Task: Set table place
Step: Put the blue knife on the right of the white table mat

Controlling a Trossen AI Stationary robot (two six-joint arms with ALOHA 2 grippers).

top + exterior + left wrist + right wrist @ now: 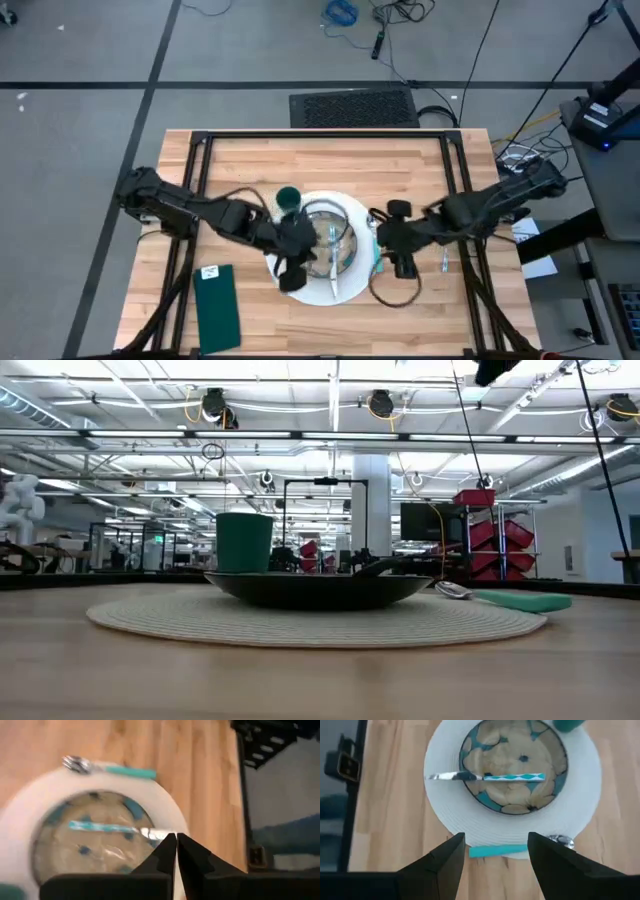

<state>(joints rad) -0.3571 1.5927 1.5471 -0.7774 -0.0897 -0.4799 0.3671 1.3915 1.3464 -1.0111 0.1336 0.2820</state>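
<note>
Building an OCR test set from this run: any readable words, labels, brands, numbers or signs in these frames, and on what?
None can be read in any view.
Green napkin: a small white tag at its top edge, too small to read.
Bowl: painted teal pattern only, no lettering.
Knife across the bowl and spoon on the white placemat: teal handles, no marks legible.
Green cup: plain.
Room beyond the table: no sign legible.
</note>
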